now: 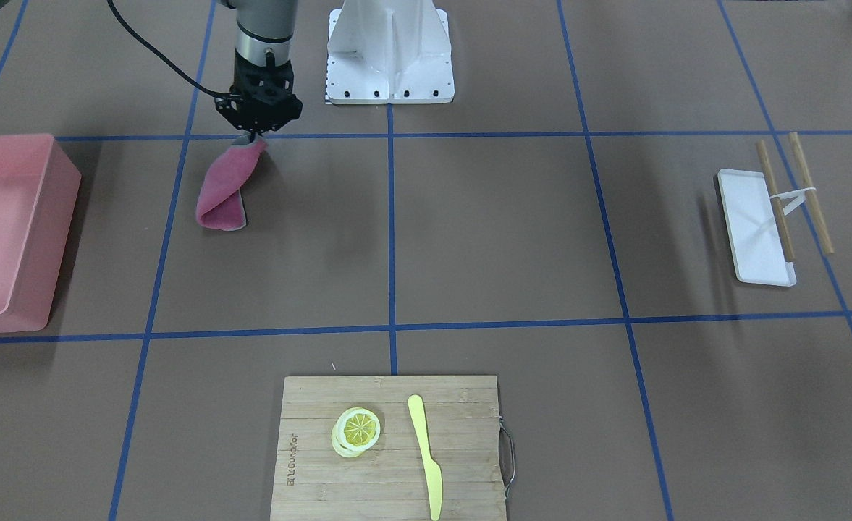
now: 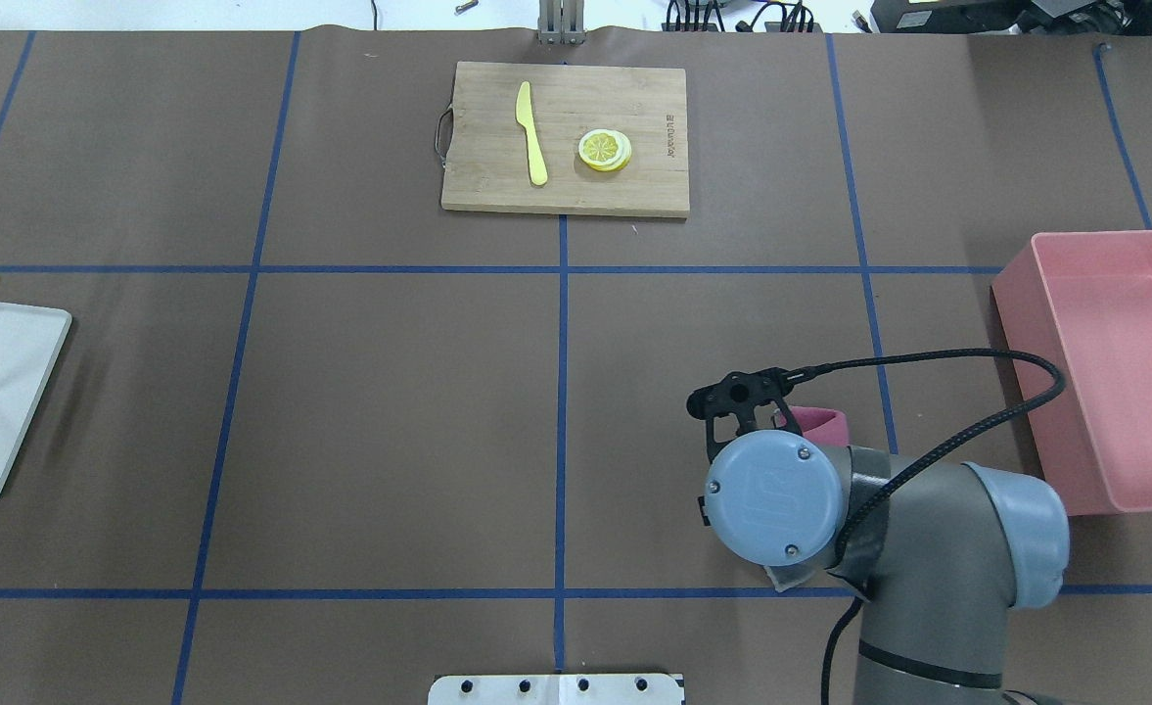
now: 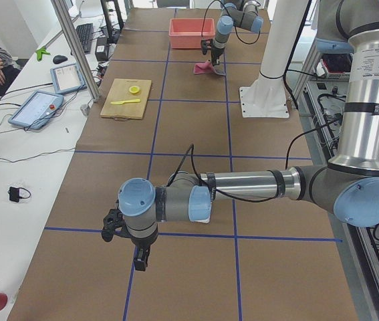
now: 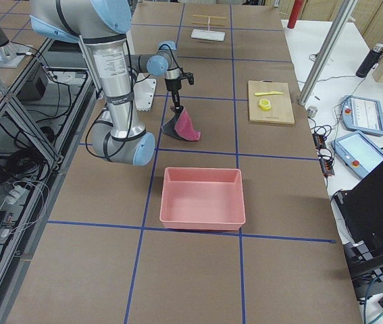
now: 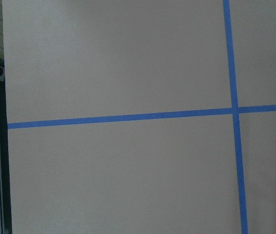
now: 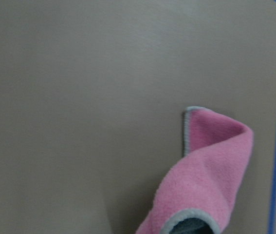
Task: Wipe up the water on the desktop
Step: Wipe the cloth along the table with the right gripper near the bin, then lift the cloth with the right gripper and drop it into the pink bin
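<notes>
The brown desktop [image 1: 505, 231], divided into large rectangles by blue tape lines [image 1: 391, 231], is seen spread beneath both arms. The right gripper [image 1: 254, 136] is pointed downward and is clamped on the upper corner of a pink cloth [image 1: 223, 192] edged in grey. The cloth is draped from the gripper in a loose fold, and its lower, doubled end appears to rest on the desktop in the rectangle between the pink bin [image 1: 6, 231] and the central tape line. The bin is set well apart from the cloth, toward the robot's right end of the table. The left gripper [image 3: 140, 259] is shown only in the exterior left view, held over the desktop beside a tape line; whether its fingers are apart or together cannot be told. A bamboo cutting board [image 1: 310, 463] is placed at the far edge from the robot, with stacked lemon slices [image 1: 357, 430] and a yellow knife [image 1: 426, 452] laid on it side by side. At the robot's left end, a white tray [image 1: 751, 239] is crossed by wooden sticks [image 1: 809, 192].
</notes>
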